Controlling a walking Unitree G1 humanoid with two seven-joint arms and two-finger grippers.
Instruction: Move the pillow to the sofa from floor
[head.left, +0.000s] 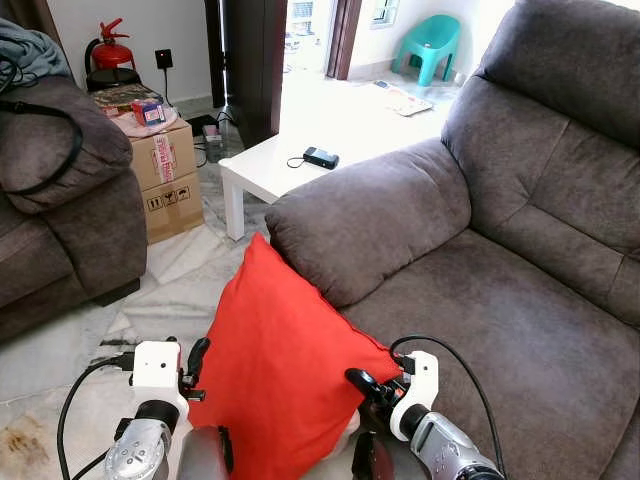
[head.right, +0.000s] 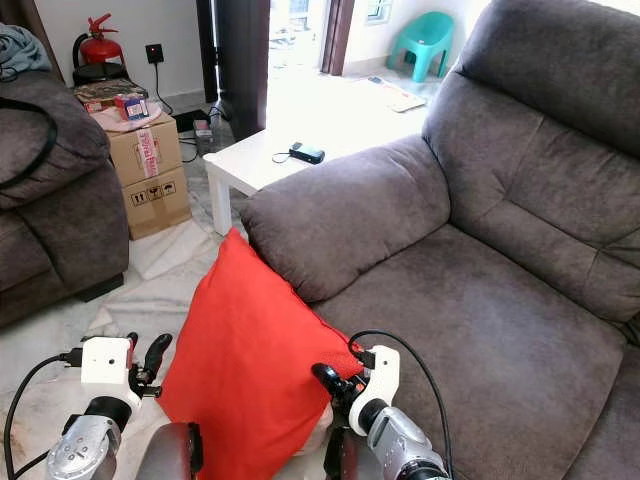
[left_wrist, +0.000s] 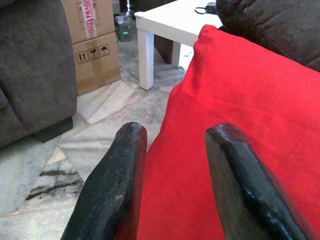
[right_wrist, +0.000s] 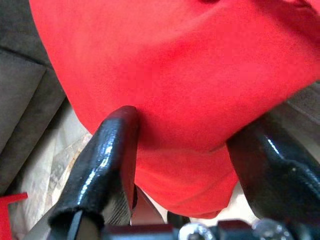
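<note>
1. Square red fabric pillow (head.left: 280, 370): stood on one corner, tilted, top corner pointed up against the armrest of the grey fabric sofa (head.left: 500, 250); diagonal axis roughly upright, lower part over the marble floor (head.left: 170, 290).
2. Left gripper (left_wrist: 175, 165): fingers spread apart, placed on either side of the pillow's left edge.
3. Right gripper (right_wrist: 185, 150): fingers spread, pillow's right corner bulged between them.
4. Brown cardboard box (head.left: 165, 175): topped with a small carton and papers; contents inside cannot be told.
</note>
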